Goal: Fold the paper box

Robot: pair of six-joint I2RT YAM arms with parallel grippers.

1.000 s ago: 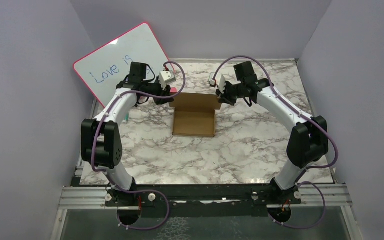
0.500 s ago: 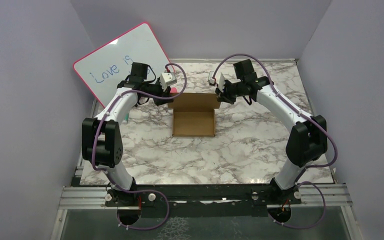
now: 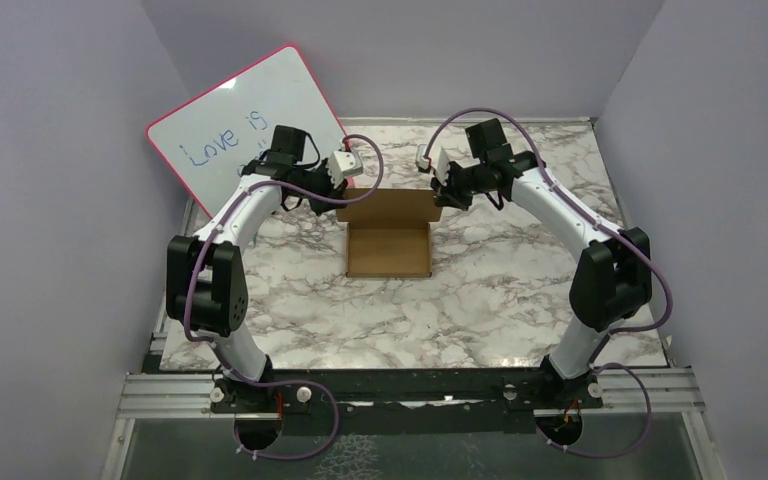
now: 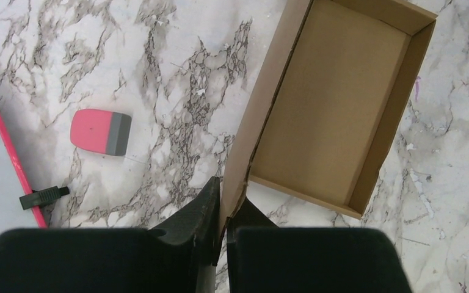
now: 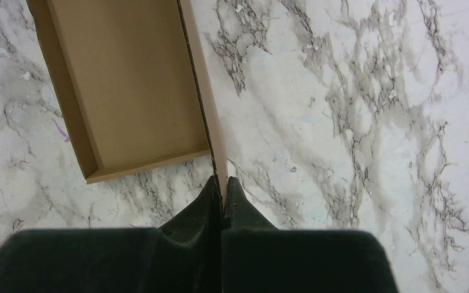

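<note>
The paper box (image 3: 388,248) is a shallow brown cardboard tray in mid-table, with a tall flap (image 3: 388,205) standing up along its far side. My left gripper (image 3: 343,203) is at the flap's left end, and in the left wrist view the left gripper (image 4: 225,190) is shut on the cardboard edge of the box (image 4: 330,104). At the flap's right end sits my right gripper (image 3: 441,198). The right wrist view shows the right gripper (image 5: 222,182) pinched shut on the thin edge beside the box's open tray (image 5: 128,79).
A pink-rimmed whiteboard (image 3: 245,120) leans against the far left wall, its rim (image 4: 6,152) close to my left wrist. A pink and grey eraser (image 4: 101,132) lies on the marble left of the box, and a small black clip sits on the whiteboard's rim. Walls enclose three sides.
My left gripper has stayed at the flap's left end and closed on the cardboard. The right gripper has kept its grip and barely moved.
</note>
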